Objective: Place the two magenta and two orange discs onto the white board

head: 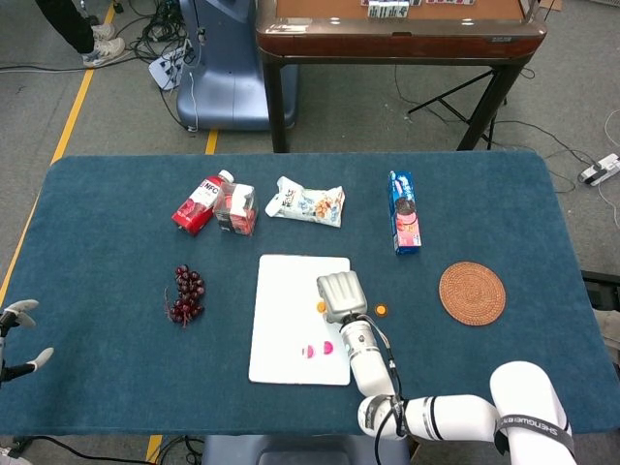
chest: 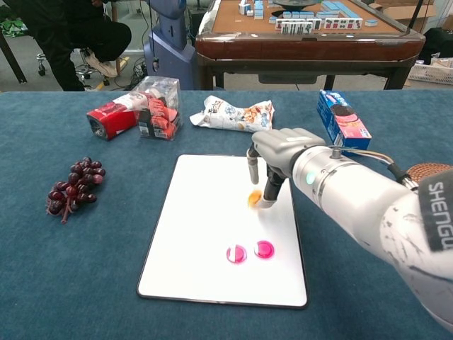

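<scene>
Over the flat white board [head: 299, 329], a smooth rectangle with rounded corners, the right hand [chest: 277, 157] hangs with its fingers [chest: 270, 190] pointing down and releasing one small orange disc [chest: 254, 198] onto the board's surface. Two round magenta discs [chest: 249, 251] lie side by side on the board, nearer its front edge, almost touching each other. The second orange disc [head: 381, 310] lies on the blue, cloth-like desk [head: 107, 252], just beside the board's right edge.

At the far left edge of the head view the left hand [head: 19, 334] shows only partly, with pale fingers spread apart and holding nothing.

On the desk also lie a dark bunch of grapes [chest: 72, 188], a red carton [chest: 112, 117], a crinkled snack bag [chest: 233, 115], a cookie box [chest: 341, 116] and a round woven coaster [head: 472, 293].
</scene>
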You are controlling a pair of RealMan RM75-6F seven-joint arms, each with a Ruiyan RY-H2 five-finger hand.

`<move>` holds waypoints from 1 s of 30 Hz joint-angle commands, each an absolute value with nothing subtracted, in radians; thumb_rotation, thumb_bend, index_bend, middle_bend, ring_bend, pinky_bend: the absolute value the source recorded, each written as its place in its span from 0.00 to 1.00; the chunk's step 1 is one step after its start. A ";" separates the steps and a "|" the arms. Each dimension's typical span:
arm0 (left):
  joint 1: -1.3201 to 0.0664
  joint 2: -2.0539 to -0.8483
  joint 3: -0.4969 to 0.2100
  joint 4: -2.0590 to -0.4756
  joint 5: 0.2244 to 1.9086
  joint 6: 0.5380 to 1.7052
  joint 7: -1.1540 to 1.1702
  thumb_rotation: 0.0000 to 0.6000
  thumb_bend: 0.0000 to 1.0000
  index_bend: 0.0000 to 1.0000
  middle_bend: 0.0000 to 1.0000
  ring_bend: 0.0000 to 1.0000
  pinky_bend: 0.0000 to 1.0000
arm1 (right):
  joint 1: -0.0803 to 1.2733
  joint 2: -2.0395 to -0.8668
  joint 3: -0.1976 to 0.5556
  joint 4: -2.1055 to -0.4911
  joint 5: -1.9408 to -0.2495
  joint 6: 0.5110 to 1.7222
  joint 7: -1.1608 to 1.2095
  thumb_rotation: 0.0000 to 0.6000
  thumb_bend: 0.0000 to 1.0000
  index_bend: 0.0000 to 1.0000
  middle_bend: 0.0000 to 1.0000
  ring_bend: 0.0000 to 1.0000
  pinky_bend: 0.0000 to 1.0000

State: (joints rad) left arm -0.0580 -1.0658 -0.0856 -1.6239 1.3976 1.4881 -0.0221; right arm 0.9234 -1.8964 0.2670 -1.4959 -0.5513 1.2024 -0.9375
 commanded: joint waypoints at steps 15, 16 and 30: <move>-0.059 -1.065 -0.087 -1.621 1.394 1.485 -0.024 1.00 0.03 0.35 0.47 0.40 0.54 | 0.883 -1.786 0.238 -1.609 -0.588 1.264 -0.965 1.00 0.15 0.38 1.00 1.00 1.00; -0.059 -1.066 -0.087 -1.621 1.395 1.485 -0.022 1.00 0.03 0.35 0.47 0.40 0.54 | 0.877 -1.764 0.230 -1.633 -0.590 1.275 -0.976 1.00 0.16 0.38 1.00 1.00 1.00; -0.060 -1.075 -0.081 -1.630 1.401 1.486 0.016 1.00 0.03 0.35 0.47 0.40 0.54 | 0.785 -1.540 0.108 -1.783 -0.634 1.296 -0.978 1.00 0.17 0.39 1.00 1.00 1.00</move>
State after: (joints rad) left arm -0.0604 -1.0742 -0.0813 -1.6294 1.4001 1.4861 0.0147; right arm 0.7971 -1.5532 0.1211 -1.7759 -0.6246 1.3039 -0.9907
